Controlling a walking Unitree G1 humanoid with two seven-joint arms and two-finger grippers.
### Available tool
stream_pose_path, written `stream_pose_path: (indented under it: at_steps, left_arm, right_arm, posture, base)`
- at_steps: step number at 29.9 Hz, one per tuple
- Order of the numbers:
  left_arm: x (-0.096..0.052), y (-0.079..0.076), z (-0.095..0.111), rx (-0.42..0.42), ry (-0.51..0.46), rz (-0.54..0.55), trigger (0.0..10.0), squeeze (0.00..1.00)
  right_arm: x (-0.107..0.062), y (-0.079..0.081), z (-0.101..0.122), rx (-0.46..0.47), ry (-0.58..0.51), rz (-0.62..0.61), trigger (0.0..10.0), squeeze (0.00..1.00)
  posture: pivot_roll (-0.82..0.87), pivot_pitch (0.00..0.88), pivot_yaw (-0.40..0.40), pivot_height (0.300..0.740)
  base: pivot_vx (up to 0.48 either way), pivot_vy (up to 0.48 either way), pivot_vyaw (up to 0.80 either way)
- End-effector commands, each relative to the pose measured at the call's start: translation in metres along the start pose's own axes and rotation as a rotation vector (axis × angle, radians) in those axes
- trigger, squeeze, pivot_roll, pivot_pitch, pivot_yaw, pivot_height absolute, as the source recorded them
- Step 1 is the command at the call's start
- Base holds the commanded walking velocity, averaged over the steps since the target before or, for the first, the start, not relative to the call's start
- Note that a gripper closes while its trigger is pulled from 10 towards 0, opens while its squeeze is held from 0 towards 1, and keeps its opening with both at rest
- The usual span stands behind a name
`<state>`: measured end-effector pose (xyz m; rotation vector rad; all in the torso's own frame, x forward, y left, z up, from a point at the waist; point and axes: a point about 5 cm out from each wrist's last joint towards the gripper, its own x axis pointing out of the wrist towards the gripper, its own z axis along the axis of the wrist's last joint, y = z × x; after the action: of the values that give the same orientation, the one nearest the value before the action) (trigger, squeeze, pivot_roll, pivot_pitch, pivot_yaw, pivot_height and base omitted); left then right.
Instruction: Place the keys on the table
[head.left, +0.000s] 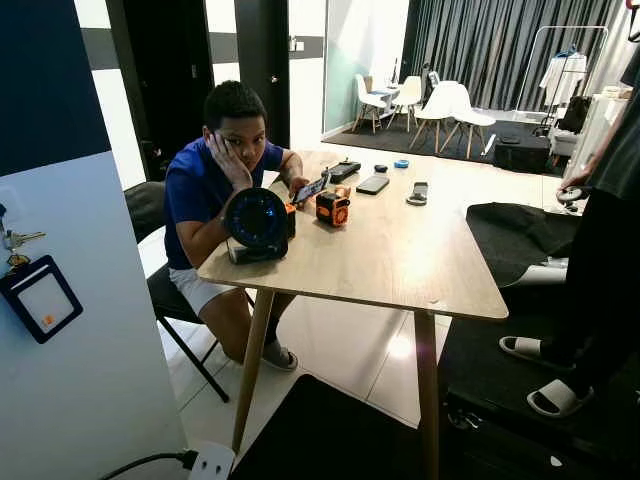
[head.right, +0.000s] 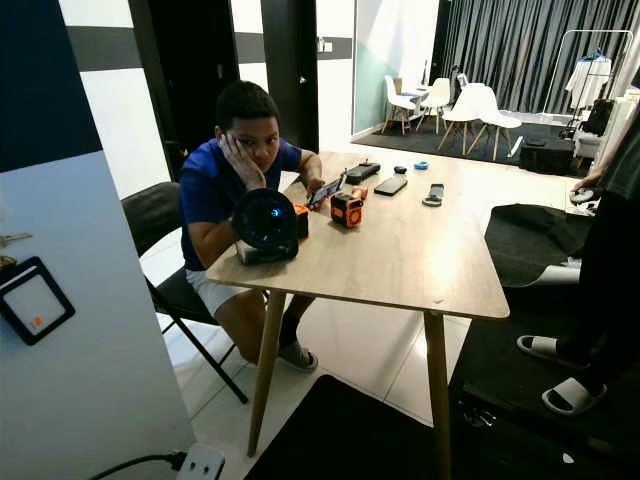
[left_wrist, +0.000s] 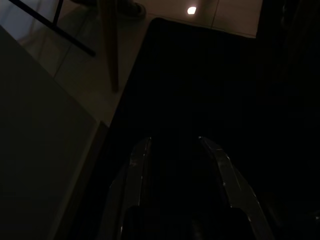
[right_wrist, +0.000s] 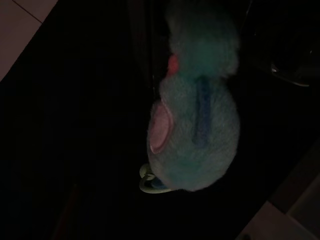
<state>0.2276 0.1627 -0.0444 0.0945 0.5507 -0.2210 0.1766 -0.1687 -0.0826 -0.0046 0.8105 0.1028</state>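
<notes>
A fluffy teal plush keychain (right_wrist: 197, 125) with pink patches and a pale green clip (right_wrist: 148, 183) hangs close before the right wrist camera, above a dark mat. My right gripper holds it, though its fingers are lost in the dark. My left gripper (left_wrist: 175, 147) hangs low over the black mat (left_wrist: 210, 75), open with nothing between its fingers (left_wrist: 136, 167). The wooden table (head.left: 400, 260) stands ahead. A bunch of metal keys (head.left: 17, 240) hangs on the white wall at the left, above a black-framed card (head.left: 38, 297).
A person in a blue shirt (head.left: 225, 170) sits at the table's left side with a phone. A round black speaker (head.left: 257, 222), an orange device (head.left: 332, 208) and phones (head.left: 373, 184) lie on the table. Another person (head.left: 600, 250) stands at the right. A power strip (head.left: 212, 462) shows up close at the bottom left.
</notes>
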Motion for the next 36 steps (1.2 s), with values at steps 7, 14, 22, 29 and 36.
stream_pose_path:
  at_steps: [7, 14, 22, 29, 36]
  left_arm:
    - [-0.0002, -0.0036, -0.0028, -0.031, 0.015, -0.018, 10.0, 0.0]
    - [-0.0006, -0.0033, -0.0024, -0.031, 0.007, -0.022, 10.0, 0.0]
    - [-0.0008, -0.0045, -0.0017, -0.035, -0.001, -0.041, 10.0, 0.0]
    - [-0.0014, -0.0052, -0.0023, -0.044, -0.002, -0.05, 10.0, 0.0]
    - [-0.0018, -0.0059, -0.0026, -0.051, -0.005, -0.055, 10.0, 0.0]
  right_arm:
    - [0.0, -0.0009, 0.0006, 0.005, -0.003, -0.004, 10.0, 0.0]
    - [0.0, -0.0006, 0.0, 0.007, 0.002, -0.004, 10.0, 0.0]
    - [-0.0001, -0.0005, -0.0005, 0.008, 0.003, -0.004, 10.0, 0.0]
    - [-0.0004, -0.0006, -0.0008, 0.007, 0.002, -0.002, 10.0, 0.0]
    - [-0.0006, -0.0008, -0.0015, 0.008, 0.004, -0.002, 10.0, 0.0]
  posture:
    - [0.06, 0.0, 0.008, 0.74]
    - [0.07, 0.0, 0.009, 0.74]
    - [0.07, 0.0, 0.009, 0.74]
    - [0.07, 0.0, 0.008, 0.74]
    - [0.07, 0.0, 0.007, 0.74]
  base:
    - [0.0, 0.0, 0.0]
    - [0.0, 0.0, 0.0]
    - [0.0, 0.0, 0.0]
    - [0.191, 0.0, 0.0]
    - [0.314, 0.0, 0.0]
